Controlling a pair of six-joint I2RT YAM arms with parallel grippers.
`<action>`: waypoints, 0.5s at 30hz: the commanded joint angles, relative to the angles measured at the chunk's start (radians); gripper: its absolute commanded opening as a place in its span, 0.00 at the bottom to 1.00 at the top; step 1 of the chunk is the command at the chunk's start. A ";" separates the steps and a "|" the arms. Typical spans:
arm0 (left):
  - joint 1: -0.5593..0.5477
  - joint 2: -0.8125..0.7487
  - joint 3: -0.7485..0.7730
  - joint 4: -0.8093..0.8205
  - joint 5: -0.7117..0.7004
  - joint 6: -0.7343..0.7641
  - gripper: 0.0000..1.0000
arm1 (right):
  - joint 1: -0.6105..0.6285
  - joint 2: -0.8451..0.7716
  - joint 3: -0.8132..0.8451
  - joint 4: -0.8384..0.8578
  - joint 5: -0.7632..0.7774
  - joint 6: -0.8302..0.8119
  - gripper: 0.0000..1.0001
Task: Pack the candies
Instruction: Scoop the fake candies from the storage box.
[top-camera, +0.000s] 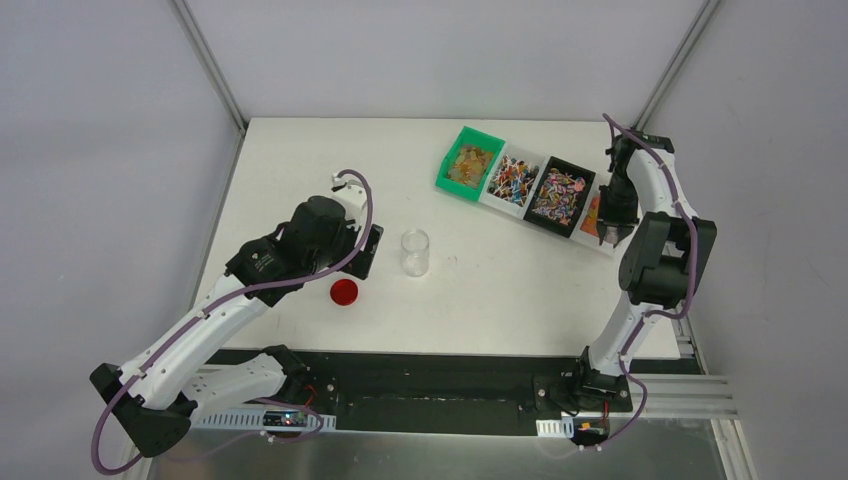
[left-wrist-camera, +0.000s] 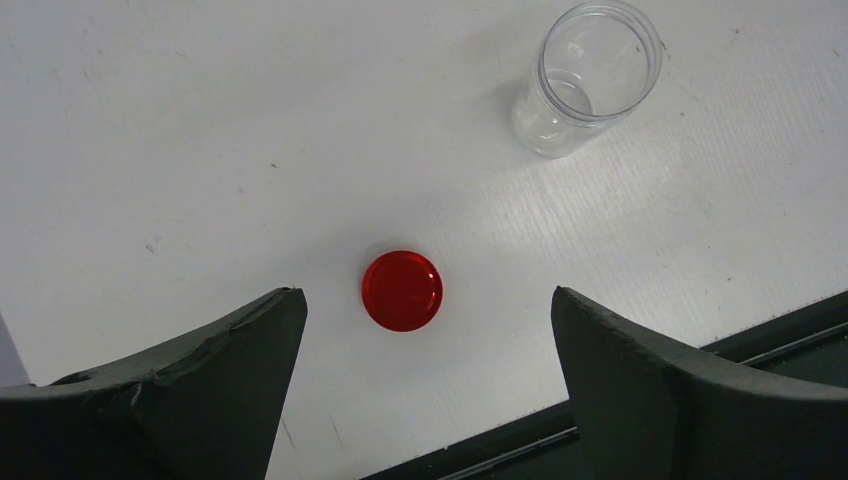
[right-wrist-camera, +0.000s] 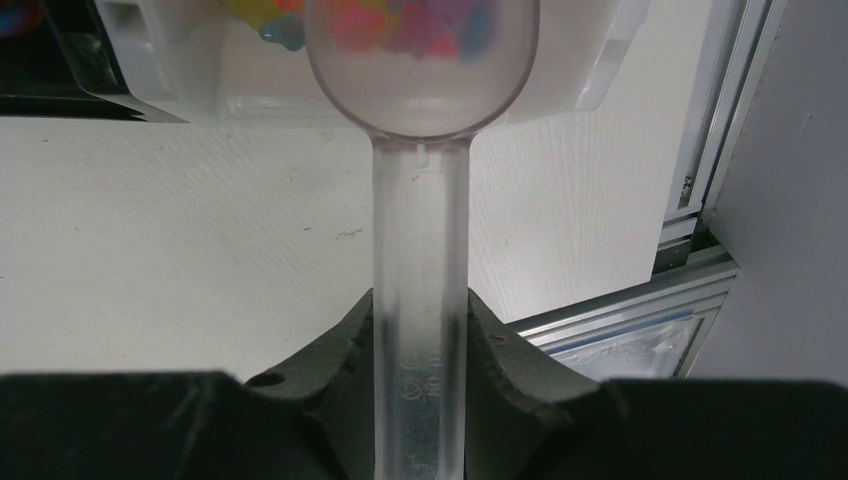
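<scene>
White table (top-camera: 500, 300), row of bins (top-camera: 456, 191) far right holding the candies (top-camera: 514, 181), left gripper (left-wrist-camera: 425, 295) spread wide above red lid (left-wrist-camera: 402, 290), clear jar (top-camera: 415, 252) upright nearby, right gripper (right-wrist-camera: 420, 340) clamped on clear scoop (right-wrist-camera: 420, 100), handle embossing unreadable

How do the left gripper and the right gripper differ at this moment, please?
The left gripper is open and empty, its jaws spread wide; the right gripper is shut on the handle of the clear scoop. The left gripper hangs above the red lid, near the clear jar; the right gripper holds the scoop with its bowl over the end bin. Both have dark two-finger jaws.
</scene>
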 joint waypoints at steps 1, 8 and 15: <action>0.002 -0.017 -0.008 0.033 -0.017 0.015 0.98 | -0.005 -0.085 -0.049 0.084 0.037 0.007 0.00; 0.002 -0.020 -0.008 0.034 -0.009 0.013 0.98 | -0.004 -0.161 -0.152 0.179 0.056 0.023 0.00; 0.002 -0.029 -0.011 0.037 -0.010 0.011 0.98 | -0.004 -0.203 -0.259 0.312 0.086 0.029 0.00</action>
